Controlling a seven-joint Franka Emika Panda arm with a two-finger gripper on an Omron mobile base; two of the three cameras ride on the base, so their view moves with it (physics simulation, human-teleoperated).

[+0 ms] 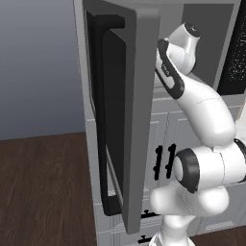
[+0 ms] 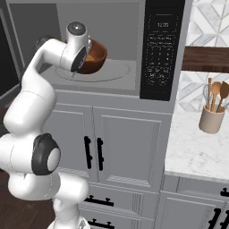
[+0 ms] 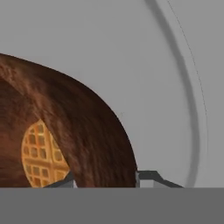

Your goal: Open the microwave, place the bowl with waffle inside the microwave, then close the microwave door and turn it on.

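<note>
One wide grey-framed microwave door (image 1: pixel 126 110) with dark glass swung open at left, one large grey boxy microwave (image 2: pixel 112 27), one reddish-brown round bowl (image 2: pixel 95 58) holding one golden waffle (image 3: pixel 41 155) on its round turntable (image 2: pixel 114 71), pincer (image 3: pixel 105 177) clamped on the bowl's rim, one beige utensil crock (image 2: pixel 211 120) on white tabletop (image 2: pixel 197 152) at right.

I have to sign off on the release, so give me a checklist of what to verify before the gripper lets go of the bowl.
1. Microwave door swung fully open: ok.
2. Bowl inside the microwave, over the turntable: ok.
3. Waffle in the bowl: ok.
4. Gripper fingers straddling the bowl's rim, one inside and one outside: ok.
5. Bowl's base resting on the turntable: cannot tell.
</note>
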